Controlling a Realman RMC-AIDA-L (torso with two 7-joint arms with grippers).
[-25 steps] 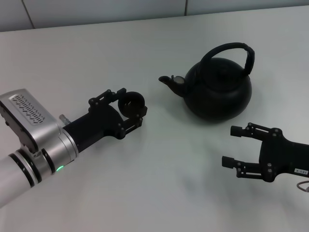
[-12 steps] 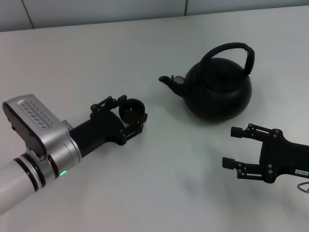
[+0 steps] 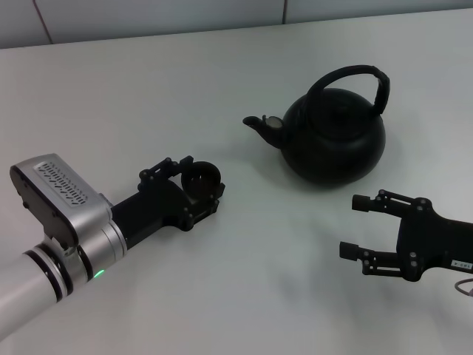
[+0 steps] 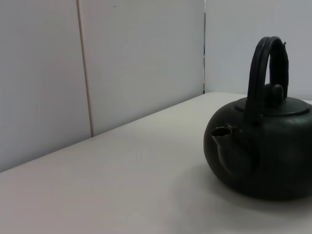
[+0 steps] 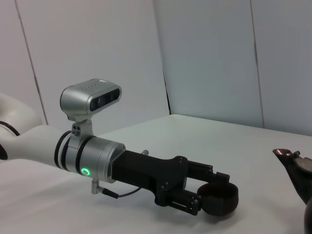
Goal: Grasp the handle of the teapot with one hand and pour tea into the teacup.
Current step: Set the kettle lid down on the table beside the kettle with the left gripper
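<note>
Black teacup (image 3: 201,177), clamped in left gripper (image 3: 198,186), has sunk lower; right gripper (image 3: 358,225) gapes.

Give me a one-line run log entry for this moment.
left gripper: shut on teacup, on table | right gripper: open, near teapot | handle: ungrasped | pour: not begun

Head overhead; wrists low, share teapot (image 3: 336,140).
</note>
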